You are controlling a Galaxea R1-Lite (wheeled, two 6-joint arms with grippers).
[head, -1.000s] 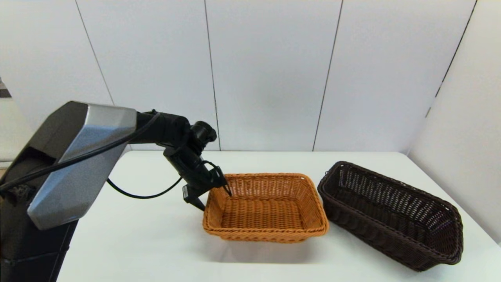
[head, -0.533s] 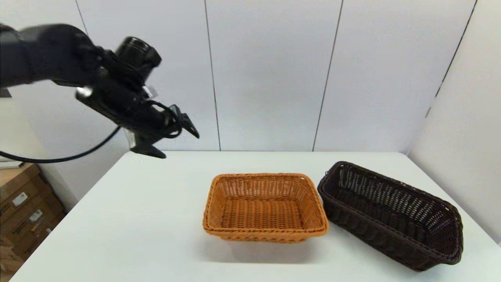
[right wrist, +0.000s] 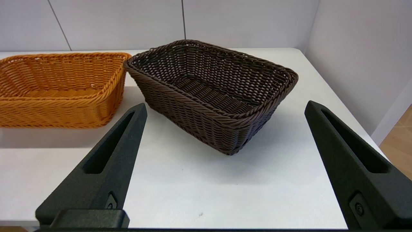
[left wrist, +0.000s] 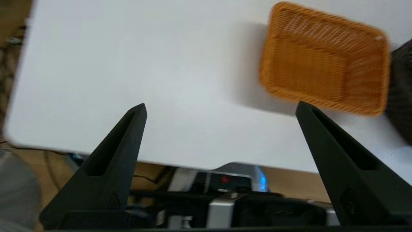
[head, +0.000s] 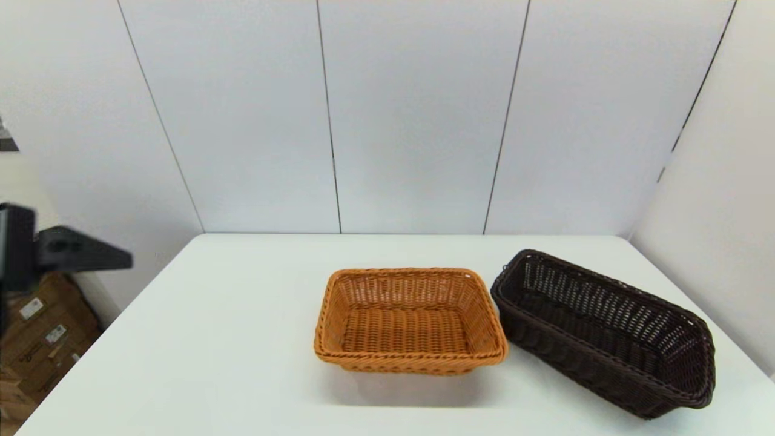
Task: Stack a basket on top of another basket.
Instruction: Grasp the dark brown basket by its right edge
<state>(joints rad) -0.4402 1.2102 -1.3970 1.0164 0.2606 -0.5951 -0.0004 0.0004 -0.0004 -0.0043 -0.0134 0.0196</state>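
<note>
The orange-tan basket (head: 410,321) sits empty at the middle of the white table (head: 212,339). Just right of it, angled and almost touching, lies the dark brown basket (head: 605,330), also empty. My left gripper (head: 72,257) shows only at the far left, off the table's side. Its wrist view has the left gripper (left wrist: 221,105) open, high above the table's near left part, with the orange basket (left wrist: 325,80) farther off. The right gripper (right wrist: 226,104) is open near the table's front edge, facing the dark basket (right wrist: 210,91), with the orange basket (right wrist: 61,88) beside it.
Cardboard boxes (head: 36,339) stand on the floor left of the table. White wall panels close the back, and a side wall (head: 720,212) runs close along the dark basket's right.
My left arm has left the orange basket's left rim, risen, and swung out to the far left edge of the head view. Neither basket has moved.
</note>
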